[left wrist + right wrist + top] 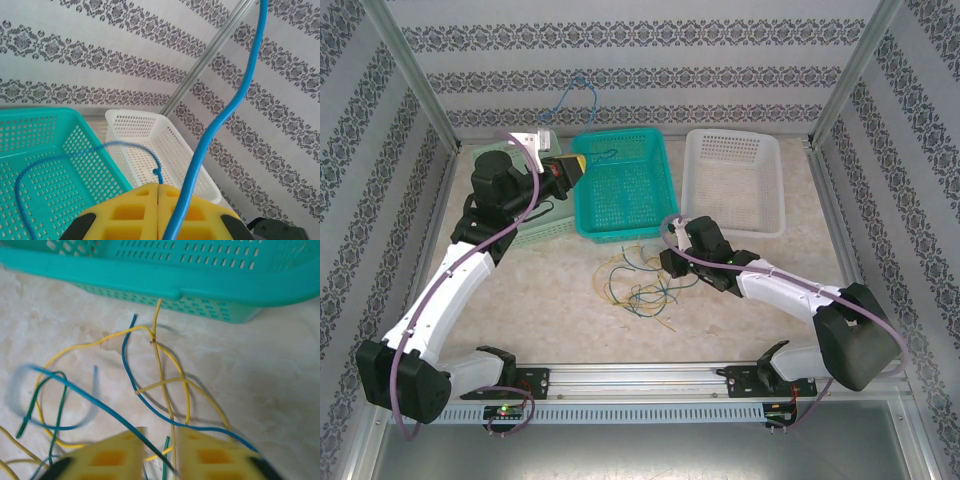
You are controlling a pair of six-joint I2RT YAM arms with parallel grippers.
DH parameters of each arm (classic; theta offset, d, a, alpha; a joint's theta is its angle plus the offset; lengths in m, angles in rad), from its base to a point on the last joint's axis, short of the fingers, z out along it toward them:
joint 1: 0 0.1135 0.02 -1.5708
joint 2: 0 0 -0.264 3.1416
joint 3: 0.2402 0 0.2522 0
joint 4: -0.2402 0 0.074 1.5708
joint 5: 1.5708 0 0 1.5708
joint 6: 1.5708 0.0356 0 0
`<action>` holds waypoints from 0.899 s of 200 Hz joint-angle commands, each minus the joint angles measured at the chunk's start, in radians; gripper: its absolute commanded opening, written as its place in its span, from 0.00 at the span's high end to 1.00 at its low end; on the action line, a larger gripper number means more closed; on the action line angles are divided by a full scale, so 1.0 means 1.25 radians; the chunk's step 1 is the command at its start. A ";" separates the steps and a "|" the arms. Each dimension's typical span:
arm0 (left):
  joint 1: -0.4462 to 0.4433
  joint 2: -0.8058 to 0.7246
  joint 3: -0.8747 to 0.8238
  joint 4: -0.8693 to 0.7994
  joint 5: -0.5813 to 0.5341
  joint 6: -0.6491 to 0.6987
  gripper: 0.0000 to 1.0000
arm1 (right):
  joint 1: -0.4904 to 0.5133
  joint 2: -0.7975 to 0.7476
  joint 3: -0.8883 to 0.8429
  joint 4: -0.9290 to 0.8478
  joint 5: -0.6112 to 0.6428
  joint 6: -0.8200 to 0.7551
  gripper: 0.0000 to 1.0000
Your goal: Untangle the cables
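- Cables (635, 285) sit in two places: a loose tangle on the table (540, 300) just in front of the teal basket, and one blue strand held up at the back left.
- At the back left stands a pale green basket (548, 228), partly under the left arm.
- Above the teal basket's left rear corner hangs the left gripper (572, 166). Its yellow fingers (125, 215) are pressed flat together, clenched on the blue strand (199, 150).
- From those fingers the blue strand climbs in front of the patterned back wall. Its other part loops down into the teal basket (630, 200).
- The teal basket is at the middle back, just beside the green basket.
- In the tangle, yellow (156, 320), dark blue (125, 355) and green (59, 410) strands cross one another on the table. One yellow end reaches up against the teal basket's near wall.
- Low over the tangle's right edge is the right gripper (156, 450). Its fingers (210, 457) stand apart, released. A blurred blue strand crosses in front of the gap between them and a green end pokes into it.
- The white basket (735, 185) stands at the back right, just beside the teal one.
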 commanded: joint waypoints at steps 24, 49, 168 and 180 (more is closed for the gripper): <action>0.007 -0.012 -0.011 0.051 0.013 -0.051 0.97 | 0.028 0.009 0.091 -0.130 0.049 -0.040 0.11; 0.007 -0.011 -0.012 0.036 0.040 -0.069 0.97 | 0.032 -0.057 0.104 -0.164 0.111 -0.055 0.05; -0.003 0.046 -0.077 0.266 0.162 -0.315 0.97 | 0.048 0.054 0.276 0.256 0.048 0.227 0.09; -0.007 0.044 -0.077 0.271 0.164 -0.319 0.97 | 0.049 0.077 0.283 0.286 0.068 0.221 0.09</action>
